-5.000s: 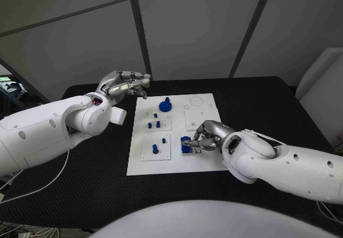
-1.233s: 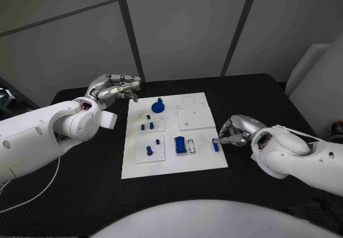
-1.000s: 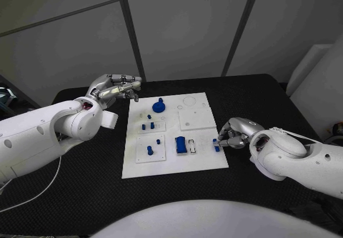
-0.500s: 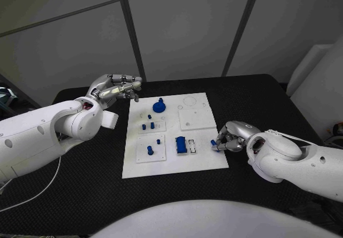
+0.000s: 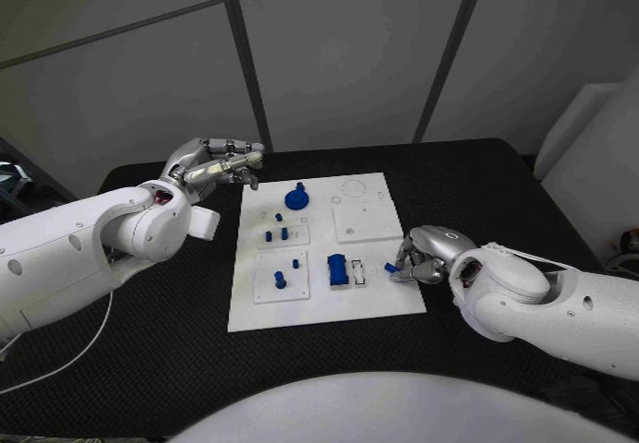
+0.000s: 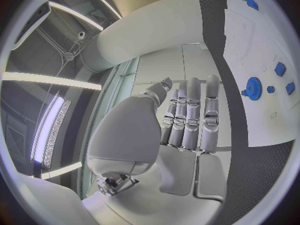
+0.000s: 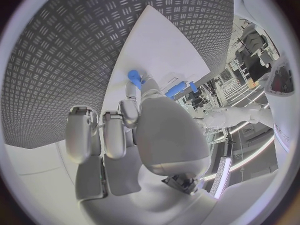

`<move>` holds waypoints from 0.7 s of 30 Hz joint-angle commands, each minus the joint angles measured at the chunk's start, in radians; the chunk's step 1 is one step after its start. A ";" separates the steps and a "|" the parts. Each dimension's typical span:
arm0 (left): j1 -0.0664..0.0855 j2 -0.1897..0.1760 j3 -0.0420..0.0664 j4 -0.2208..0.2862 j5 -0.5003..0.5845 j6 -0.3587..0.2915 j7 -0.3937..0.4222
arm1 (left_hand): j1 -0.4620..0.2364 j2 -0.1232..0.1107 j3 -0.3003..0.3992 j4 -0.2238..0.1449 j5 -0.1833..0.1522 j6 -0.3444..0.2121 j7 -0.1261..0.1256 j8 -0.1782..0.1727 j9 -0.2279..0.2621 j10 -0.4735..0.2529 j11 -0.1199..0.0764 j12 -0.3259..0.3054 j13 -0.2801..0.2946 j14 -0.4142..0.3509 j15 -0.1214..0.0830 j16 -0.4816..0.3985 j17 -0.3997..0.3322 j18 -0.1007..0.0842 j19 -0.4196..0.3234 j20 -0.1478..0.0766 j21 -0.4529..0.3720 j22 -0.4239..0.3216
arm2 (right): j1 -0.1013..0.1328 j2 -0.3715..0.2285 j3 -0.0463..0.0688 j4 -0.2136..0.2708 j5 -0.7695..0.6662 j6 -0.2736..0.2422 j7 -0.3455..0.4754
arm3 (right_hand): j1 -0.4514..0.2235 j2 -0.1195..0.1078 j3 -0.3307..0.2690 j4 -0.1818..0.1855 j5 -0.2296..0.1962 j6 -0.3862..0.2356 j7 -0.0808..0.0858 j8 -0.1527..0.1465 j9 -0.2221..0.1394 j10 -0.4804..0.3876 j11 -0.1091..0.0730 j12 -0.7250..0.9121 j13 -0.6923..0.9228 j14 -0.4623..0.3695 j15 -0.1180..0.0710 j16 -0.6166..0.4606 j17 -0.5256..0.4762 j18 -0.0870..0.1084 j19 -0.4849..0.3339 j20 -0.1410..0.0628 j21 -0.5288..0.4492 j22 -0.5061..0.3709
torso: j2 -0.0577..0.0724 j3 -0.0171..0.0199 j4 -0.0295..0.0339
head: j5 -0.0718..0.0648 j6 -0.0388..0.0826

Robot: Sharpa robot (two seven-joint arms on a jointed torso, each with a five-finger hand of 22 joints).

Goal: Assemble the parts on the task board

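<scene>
Right hand, right of frame centre: fingers pinching a small blue part over the task board's right edge. Left hand, upper left: fingers extended, holding nothing, beside the board's far-left corner. Board, centre: blue gear at top, blue block mid-board.

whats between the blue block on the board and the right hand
In the head view, a small white block stands just beside the blue block; past it is bare task board up to the right hand, which holds a small blue part.
</scene>
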 commanded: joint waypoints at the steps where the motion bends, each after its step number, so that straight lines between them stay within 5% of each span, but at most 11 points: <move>1: 0.001 -0.002 0.001 0.004 0.002 0.008 0.003 | -0.004 0.010 -0.004 0.000 -0.005 -0.010 0.001 0.006 -0.002 -0.009 -0.001 0.008 0.002 -0.003 0.005 -0.006 -0.002 0.050 0.003 0.004 -0.006 -0.003 | -0.012 0.001 -0.011 -0.007 -0.060 0.040 -0.050 | 0.094 0.078 0.024 -0.004 0.014 0.003 -0.004 -0.008 -0.001 0.000 -0.005 0.000 0.000 0.067 -0.004 -0.003 0.091 0.000 0.016 -0.007 -0.002 0.062 | 0.000 0.0000 -0.0007 | 0.002 0.000; 10: 0.001 -0.001 0.001 0.005 0.002 0.008 0.002 | -0.003 0.010 -0.004 -0.001 -0.005 -0.010 0.001 0.006 -0.002 -0.009 -0.001 0.008 0.002 -0.003 0.005 -0.006 -0.002 0.050 0.003 0.004 -0.006 -0.003 | -0.013 -0.010 -0.010 0.023 -0.029 0.002 -0.075 | 0.062 0.049 0.107 0.009 0.091 0.001 -0.004 -0.011 0.004 0.005 -0.006 0.000 0.003 0.069 -0.004 0.000 0.096 0.000 0.019 -0.008 0.000 0.066 | 0.000 -0.0008 0.0005 | 0.001 0.000; 21: 0.001 -0.001 0.001 0.005 0.002 0.007 0.002 | -0.003 0.010 -0.004 -0.001 -0.005 -0.010 0.001 0.006 -0.002 -0.009 -0.001 0.008 0.002 -0.003 0.005 -0.006 -0.002 0.050 0.003 0.004 -0.006 -0.003 | -0.012 -0.024 -0.009 0.068 0.043 -0.069 -0.086 | -0.010 -0.024 0.286 0.024 0.131 -0.004 -0.007 -0.001 0.029 0.018 -0.007 0.009 0.014 0.071 -0.005 0.007 0.108 -0.003 0.025 -0.008 0.008 0.080 | 0.001 0.0000 0.0003 | 0.005 0.000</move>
